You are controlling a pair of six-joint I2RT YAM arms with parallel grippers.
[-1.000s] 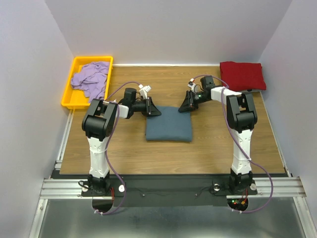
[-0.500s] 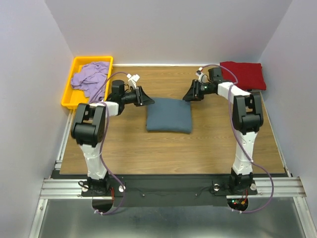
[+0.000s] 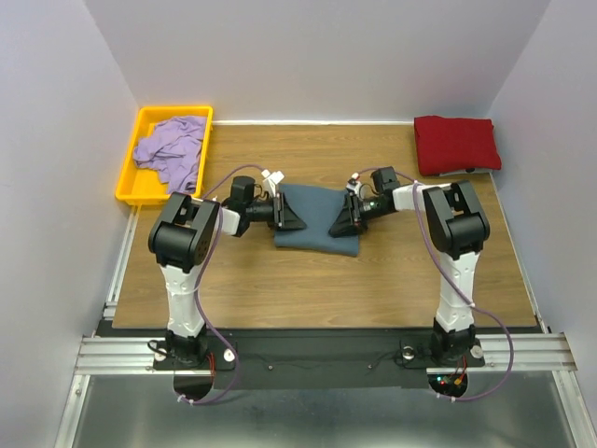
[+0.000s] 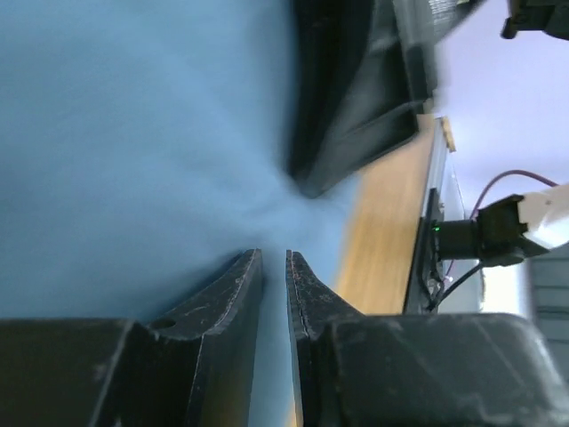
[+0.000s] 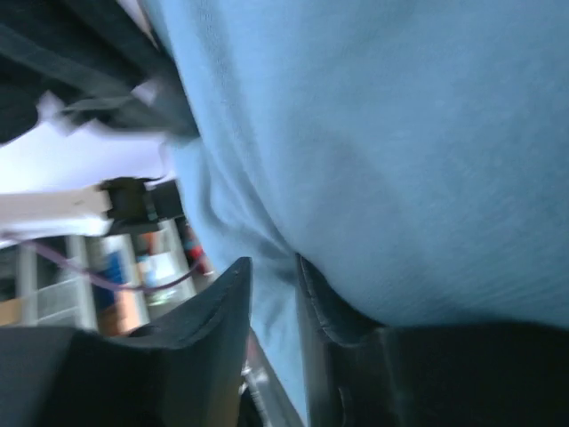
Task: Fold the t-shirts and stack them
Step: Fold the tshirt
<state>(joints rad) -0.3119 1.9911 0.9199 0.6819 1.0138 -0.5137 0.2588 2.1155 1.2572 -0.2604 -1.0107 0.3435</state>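
Plain pale lavender-grey walls (image 3: 317, 56) enclose a brown wood-grain worktop (image 3: 317, 280) on three sides; a silver aluminium rail (image 3: 308, 350) edges its front; light falls evenly.

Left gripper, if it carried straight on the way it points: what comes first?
The left gripper would probably meet the blue-grey t-shirt right at its tips; the right gripper faces it just beyond, though depth is unclear.

A yellow plastic tray (image 3: 138, 190) sits at the far-left corner of the wooden table (image 3: 392, 271).
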